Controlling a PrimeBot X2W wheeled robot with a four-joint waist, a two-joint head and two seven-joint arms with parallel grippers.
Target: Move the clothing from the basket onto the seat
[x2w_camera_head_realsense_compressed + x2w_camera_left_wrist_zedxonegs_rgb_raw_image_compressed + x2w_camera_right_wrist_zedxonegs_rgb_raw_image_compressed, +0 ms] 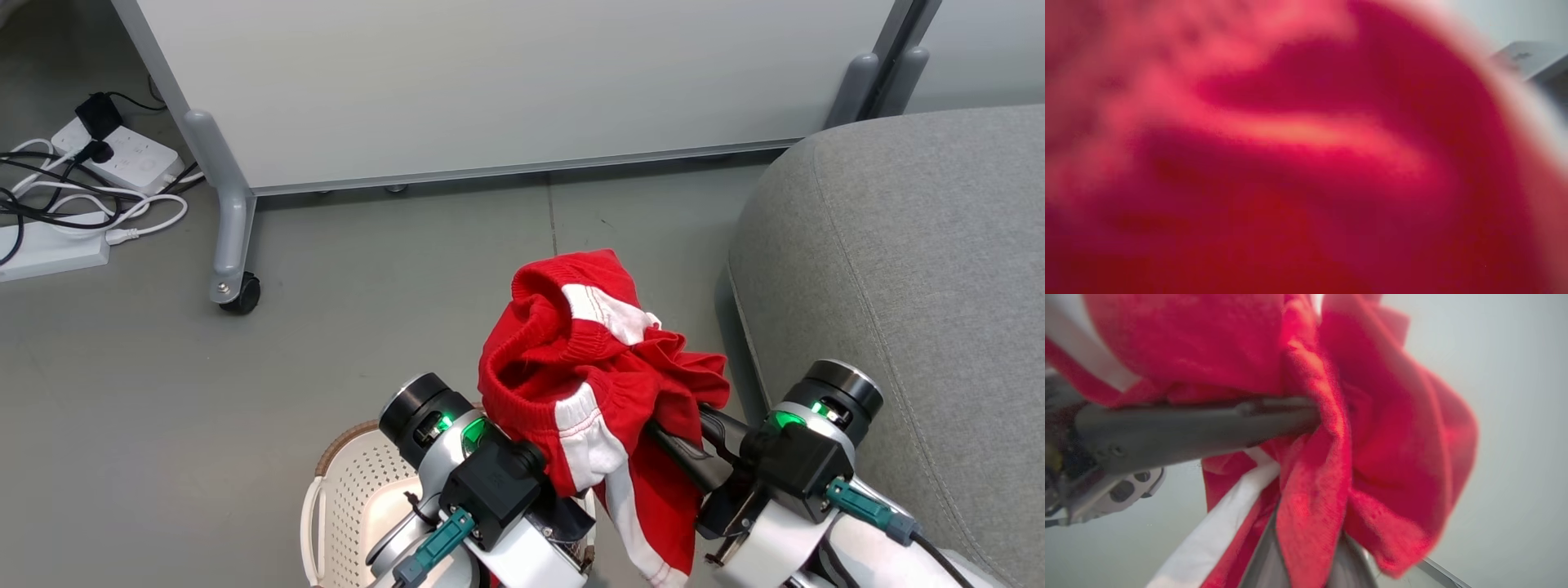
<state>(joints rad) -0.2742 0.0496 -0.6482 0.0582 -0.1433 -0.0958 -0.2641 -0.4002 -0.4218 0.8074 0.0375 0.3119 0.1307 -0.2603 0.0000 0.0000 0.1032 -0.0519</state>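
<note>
The clothing [588,359], red shorts with white side bands, hangs bunched in the air between my two grippers. My left gripper [535,461] is shut on its lower left part, the fingertips buried in cloth; its dark fingers [1188,428] cross the right wrist view and pinch the fabric. My right gripper [657,431] reaches in from the right, shut on the cloth, which sits between its fingers [1261,563]. Blurred red cloth [1290,163] presses against the left wrist camera. The white perforated basket [343,482] stands on the floor under my left arm. The grey seat [898,286] lies to the right.
A white panel [490,82] on grey castor legs [233,245] stands behind the shorts. Power strips and tangled cables [98,171] lie on the floor at the far left. Bare grey floor [367,310] stretches between the panel, the basket and the seat.
</note>
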